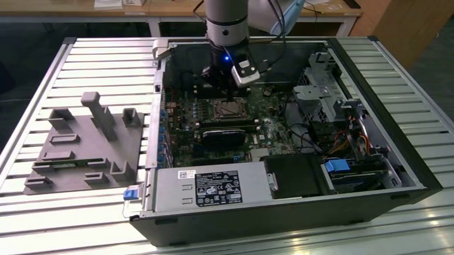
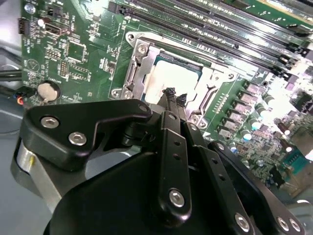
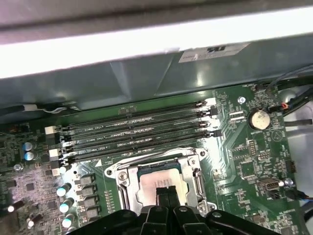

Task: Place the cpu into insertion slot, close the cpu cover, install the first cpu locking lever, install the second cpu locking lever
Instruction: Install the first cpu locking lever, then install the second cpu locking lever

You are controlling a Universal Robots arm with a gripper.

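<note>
Directly above the insertion slot (image 2: 171,78), the gripper (image 2: 175,95) hovers with jaws pressed together, empty; the cpu (image 3: 159,180) sits seated inside (cover (image 2: 135,66) framing it).

The cpu (image 3: 159,182) is sitting flat in the insertion slot (image 3: 161,183), silvery top facing up and catching a lot of glare in both wrist views (image 2: 173,78). The cpu cover (image 2: 168,73) is a thin silvery frame lying down around the chip, so the chip shows through its window. The slot sits on the green board right beside the row of long black memory slots. In the exterior view the slot (image 1: 228,109) is mid-board inside the open case.
</note>
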